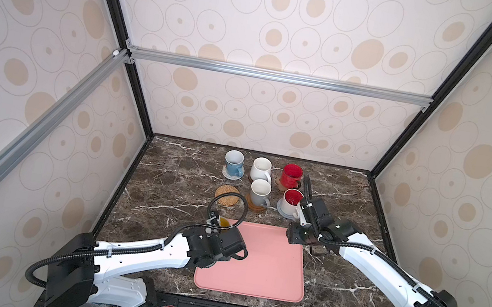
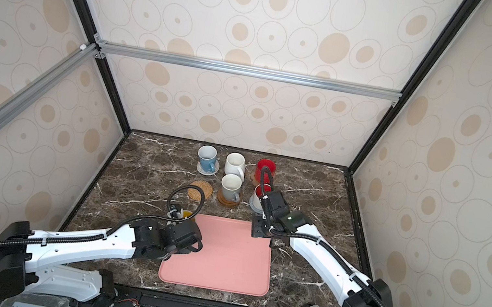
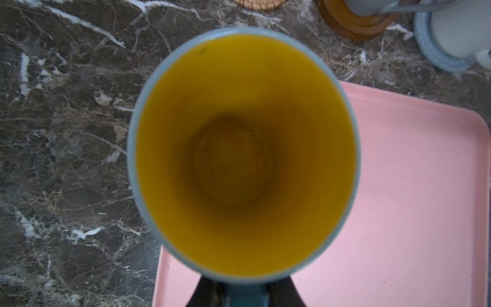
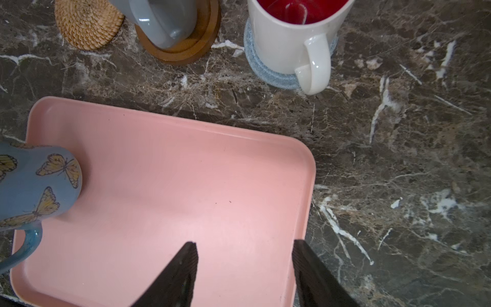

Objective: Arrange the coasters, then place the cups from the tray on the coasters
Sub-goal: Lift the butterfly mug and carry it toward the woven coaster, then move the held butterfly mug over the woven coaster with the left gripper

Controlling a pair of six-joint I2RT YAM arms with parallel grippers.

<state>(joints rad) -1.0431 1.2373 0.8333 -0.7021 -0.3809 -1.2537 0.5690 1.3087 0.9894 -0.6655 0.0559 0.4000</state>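
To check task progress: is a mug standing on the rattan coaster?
No, the rattan coaster lies bare, with nothing on it.

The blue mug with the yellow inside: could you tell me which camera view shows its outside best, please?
The right wrist view: the blue mug with the yellow inside shows its butterfly-printed wall and handle. The left wrist view looks down into its yellow inside; both top views catch just a yellow sliver.

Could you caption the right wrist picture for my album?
Open right gripper above the pink tray; butterfly mug at one corner, red-lined mug on its blue-grey coaster.
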